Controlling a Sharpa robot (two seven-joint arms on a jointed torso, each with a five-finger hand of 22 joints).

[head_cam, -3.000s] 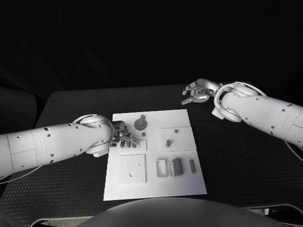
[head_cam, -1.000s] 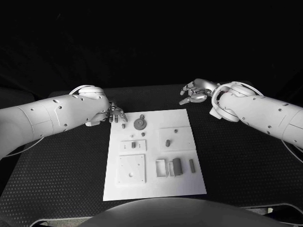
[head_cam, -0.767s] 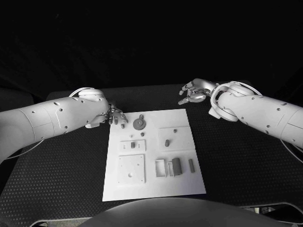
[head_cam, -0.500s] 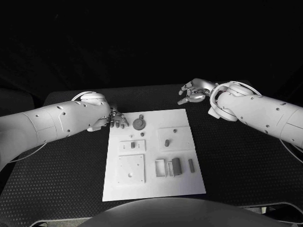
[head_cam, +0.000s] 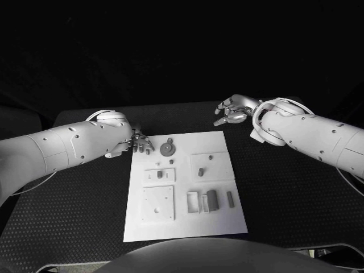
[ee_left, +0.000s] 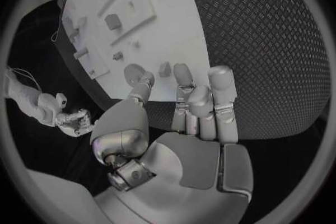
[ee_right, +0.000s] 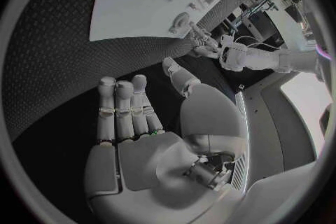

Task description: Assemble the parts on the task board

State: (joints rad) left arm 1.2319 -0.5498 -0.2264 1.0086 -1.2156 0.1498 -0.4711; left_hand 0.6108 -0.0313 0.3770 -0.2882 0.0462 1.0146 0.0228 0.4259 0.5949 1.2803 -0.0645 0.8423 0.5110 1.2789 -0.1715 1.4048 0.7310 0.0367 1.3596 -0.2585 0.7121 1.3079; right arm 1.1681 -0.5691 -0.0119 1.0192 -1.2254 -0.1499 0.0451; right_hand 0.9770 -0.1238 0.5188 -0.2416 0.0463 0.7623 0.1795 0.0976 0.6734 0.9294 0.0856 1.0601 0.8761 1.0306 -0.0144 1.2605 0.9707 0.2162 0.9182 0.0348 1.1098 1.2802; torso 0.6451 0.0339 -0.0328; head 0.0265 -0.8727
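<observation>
Since three seconds ago the left robot hand point(head_cam: 139, 144) has left the left side of the task board point(head_cam: 186, 187), where it hovered beside a small recessed plate, and now sits at the board's far left corner; in the last half second it has barely shifted. The left wrist view shows that robot hand point(ee_left: 183, 117) with its fingers point(ee_left: 221, 89) straight and close together and the thumb spread off to one side, nothing held, its fingertips over the board's edge near a small peg point(ee_left: 165, 69). The right robot hand point(head_cam: 235, 111) has kept its place over the black counter point(head_cam: 297, 187) just beyond the board's far right corner, well apart from the parts; the right wrist view shows this robot hand point(ee_right: 150, 123) likewise empty, fingers extended side by side and thumb apart, hanging above the dark counter surface short of the board's edge. The task board lies flat in the middle of the counter. On it, nearest the left robot hand, rests a round disc-shaped part point(head_cam: 168, 149); further in from that corner are a small recessed plate point(head_cam: 160, 174), a short upright peg point(head_cam: 201, 170) toward the board's right side, a larger square plate point(head_cam: 159, 203) at the near left, and a cluster of upright blocks point(head_cam: 206, 200) near the board's near right area with a slim pin point(head_cam: 230, 198) just beside them.
</observation>
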